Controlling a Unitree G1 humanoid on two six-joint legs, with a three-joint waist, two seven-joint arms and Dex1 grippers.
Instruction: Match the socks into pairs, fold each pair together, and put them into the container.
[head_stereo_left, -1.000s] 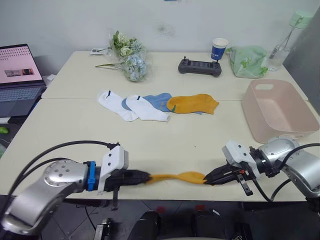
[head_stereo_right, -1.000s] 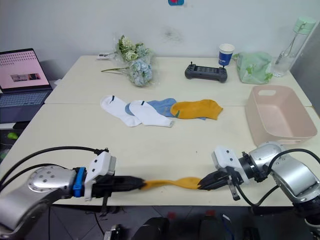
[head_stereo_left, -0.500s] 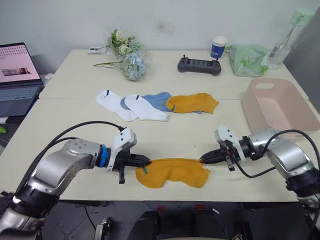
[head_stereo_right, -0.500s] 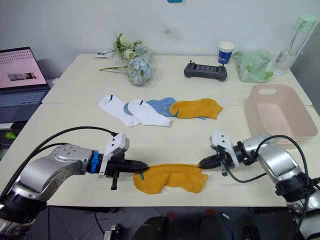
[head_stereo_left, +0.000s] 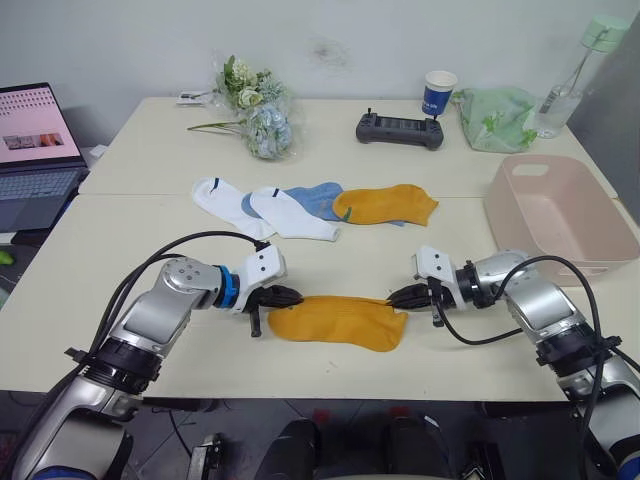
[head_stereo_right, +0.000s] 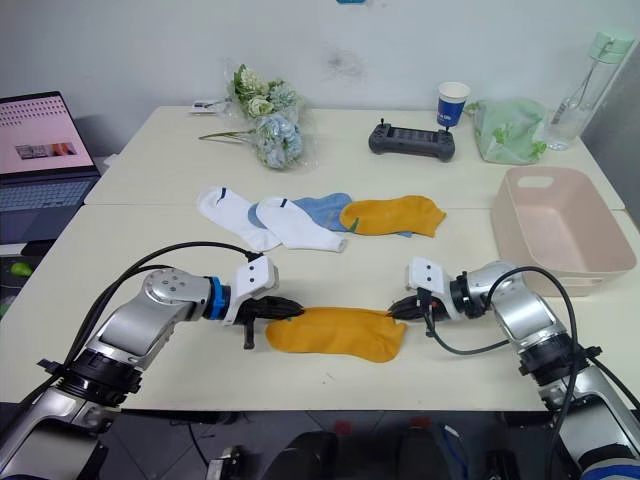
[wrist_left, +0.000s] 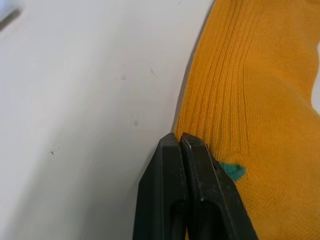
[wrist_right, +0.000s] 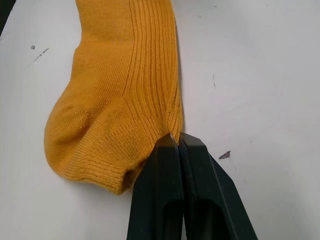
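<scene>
**Holding one orange sock flat by both ends**

Stretching across the lower middle of the frame, the orange sock (head_stereo_left: 337, 323) lies flat on the bench (head_stereo_left: 150, 260), its long axis running left to right. The left hand (head_stereo_left: 291, 296) is clenched on the sock's left end, beside the small green mark, and the right hand (head_stereo_left: 393, 298) is clenched on its right edge, so each hand sits at one end of that axis with the cloth between them.

The second orange sock (head_stereo_left: 390, 206) lies above it, in the centre of the frame, at the right end of a row with a blue sock (head_stereo_left: 316, 199) and two white socks (head_stereo_left: 255, 210). It is well apart from the held sock and somewhat nearer the right hand, so pairing likely calls for carrying one sock up to the other. The pink tub (head_stereo_left: 555, 222) stands at the right edge and looks empty.

The bench top is pale, smooth and mostly bare. At its far side sit flowers (head_stereo_left: 255, 110), a black controller (head_stereo_left: 400, 131), a paper cup (head_stereo_left: 438, 95) and a green bag (head_stereo_left: 495, 120); a laptop (head_stereo_left: 35, 150) shows at far left.
</scene>
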